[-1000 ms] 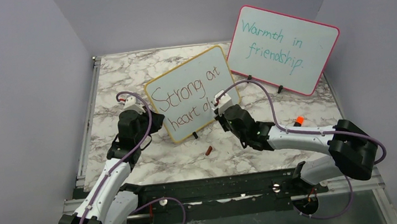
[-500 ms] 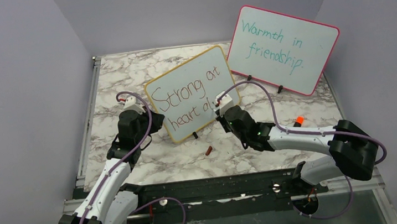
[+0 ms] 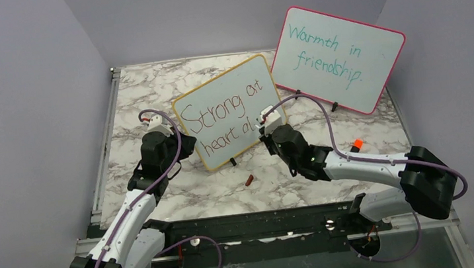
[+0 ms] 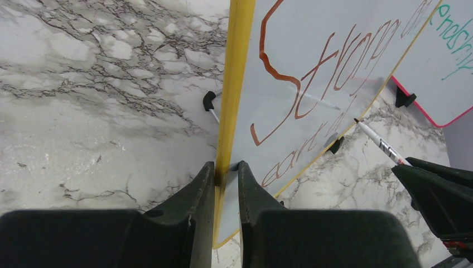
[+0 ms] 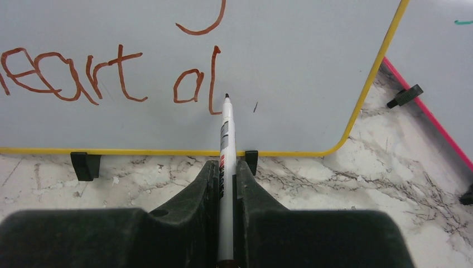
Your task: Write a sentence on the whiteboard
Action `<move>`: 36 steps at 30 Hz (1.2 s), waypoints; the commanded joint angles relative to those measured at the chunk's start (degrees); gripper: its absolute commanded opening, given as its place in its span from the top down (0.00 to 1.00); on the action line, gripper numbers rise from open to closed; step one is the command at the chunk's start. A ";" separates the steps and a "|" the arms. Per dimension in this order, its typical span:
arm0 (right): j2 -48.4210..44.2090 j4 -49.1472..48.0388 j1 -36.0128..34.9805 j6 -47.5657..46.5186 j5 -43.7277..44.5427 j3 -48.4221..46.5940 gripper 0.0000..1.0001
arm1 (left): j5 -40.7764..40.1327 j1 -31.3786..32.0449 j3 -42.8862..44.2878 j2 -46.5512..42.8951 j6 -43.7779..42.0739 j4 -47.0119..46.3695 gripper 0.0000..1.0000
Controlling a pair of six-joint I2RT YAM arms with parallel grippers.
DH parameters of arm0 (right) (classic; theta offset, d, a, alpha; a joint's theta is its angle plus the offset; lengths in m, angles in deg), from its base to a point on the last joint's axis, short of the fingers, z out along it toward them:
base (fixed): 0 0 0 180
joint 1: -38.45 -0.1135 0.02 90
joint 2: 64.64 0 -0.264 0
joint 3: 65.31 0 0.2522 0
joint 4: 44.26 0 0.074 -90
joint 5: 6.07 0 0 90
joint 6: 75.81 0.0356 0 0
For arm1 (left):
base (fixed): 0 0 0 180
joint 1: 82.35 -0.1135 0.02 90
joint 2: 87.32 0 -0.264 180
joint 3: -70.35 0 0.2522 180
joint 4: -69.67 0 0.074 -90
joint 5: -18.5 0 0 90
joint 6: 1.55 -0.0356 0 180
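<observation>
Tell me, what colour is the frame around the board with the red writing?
Yellow. The frame shows best in the left wrist view.

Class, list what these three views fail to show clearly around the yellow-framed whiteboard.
1. Right wrist view: the sentence is cut off by the top and left edges.
2. Top view: the right arm hides the marker.
3. Top view: the brown object is too small to identify.

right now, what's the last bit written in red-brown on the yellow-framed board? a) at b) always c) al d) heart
C: on the whiteboard the sentence ends at "heart al", and the tip of the marker shut in the right gripper sits just right of the l.
</observation>
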 commanded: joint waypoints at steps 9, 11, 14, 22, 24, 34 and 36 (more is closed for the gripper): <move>1.61 -4.20 0.42 -2.82 0.20 -2.05 0.99 | -3.71 -0.31 -0.62 0.31 -0.08 0.14 1.00; 1.93 -4.68 0.43 -3.11 0.53 -2.23 0.99 | -3.68 -0.31 -0.64 0.29 -0.08 0.14 1.00; 2.17 -5.24 0.51 -3.21 0.69 -2.38 0.99 | -3.64 -0.31 -0.70 0.28 -0.08 0.14 1.00; 2.59 -5.91 0.93 -3.60 1.22 -2.79 0.99 | -3.66 -0.31 -0.66 0.23 -0.04 0.14 1.00; 3.07 -6.06 1.04 -3.65 1.21 -2.91 0.99 | -3.65 -0.31 -0.65 0.28 0.00 0.14 1.00; 3.18 -3.81 1.22 -2.45 1.08 -1.79 0.99 | -3.79 -0.31 -0.58 0.47 -0.07 0.14 1.00; 2.49 -3.07 1.22 -1.92 0.78 -1.12 0.99 | -3.84 -0.31 -0.58 0.46 0.00 0.14 1.00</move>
